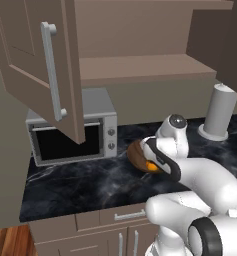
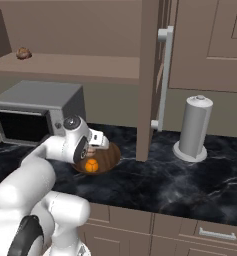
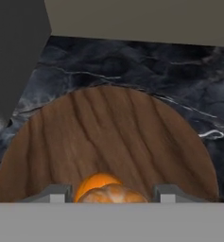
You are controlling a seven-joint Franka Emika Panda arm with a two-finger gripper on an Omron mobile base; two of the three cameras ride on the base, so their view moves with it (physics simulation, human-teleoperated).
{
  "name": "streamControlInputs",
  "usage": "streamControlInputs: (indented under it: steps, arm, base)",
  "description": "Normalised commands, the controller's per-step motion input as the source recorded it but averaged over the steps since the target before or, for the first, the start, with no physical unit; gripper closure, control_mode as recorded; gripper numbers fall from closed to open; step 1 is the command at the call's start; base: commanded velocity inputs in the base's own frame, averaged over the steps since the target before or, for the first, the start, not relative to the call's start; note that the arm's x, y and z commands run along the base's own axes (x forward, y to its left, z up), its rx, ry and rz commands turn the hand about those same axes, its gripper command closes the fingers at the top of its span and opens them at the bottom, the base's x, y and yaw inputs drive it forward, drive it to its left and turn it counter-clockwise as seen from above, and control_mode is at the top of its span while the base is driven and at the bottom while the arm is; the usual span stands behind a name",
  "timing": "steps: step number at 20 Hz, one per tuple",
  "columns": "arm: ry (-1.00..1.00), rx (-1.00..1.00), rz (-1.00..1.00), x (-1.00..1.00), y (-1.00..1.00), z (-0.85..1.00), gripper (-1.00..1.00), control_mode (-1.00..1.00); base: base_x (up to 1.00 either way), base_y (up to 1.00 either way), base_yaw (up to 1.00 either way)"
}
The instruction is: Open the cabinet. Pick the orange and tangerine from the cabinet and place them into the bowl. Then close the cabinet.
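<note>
A fruit (image 3: 112,194) is pinched between the half-spread tips of the pincer (image 3: 112,194), just above the bowl (image 3: 108,137) — an orange one (image 2: 91,166) already lies below it. Judged light, round, firm-skinned and prone to roll — best taken across its middle. The cabinet (image 1: 37,65) stands open above.

Arm (image 1: 205,185): glossy white rounded shells, bulbous segments. Dark grey to black rings at joints, widest band on base joint low in left base view. Grey domed cap tops upper joint. Wrist link edged with black strip. Fingers (image 3: 54,193): small, grey here, possibly dark in truth; tips blocky.
</note>
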Motion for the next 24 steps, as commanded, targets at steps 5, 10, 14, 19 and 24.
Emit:
streamControlInputs:
  steps: [5,10,14,19,24]
  arm:
    - [0.0,0.0,0.0,0.13,-0.02,-0.19,1.0,-1.0]
    - [0.0,0.0,0.0,0.12,-0.01,-0.2,1.0,-1.0]
    - [0.0,0.0,0.0,0.1,0.0,-0.19,1.0,-1.0]
    - [0.0,0.0,0.0,0.09,0.0,-0.18,1.0,-1.0]
    - [0.0,0.0,0.0,0.05,0.0,-0.15,1.0,-1.0]
  base:
    - [0.0,0.0,0.0]
    - [0.0,0.0,0.0]
    - [0.0,0.0,0.0]
    - [0.0,0.0,0.0]
    - [0.0,0.0,0.0]
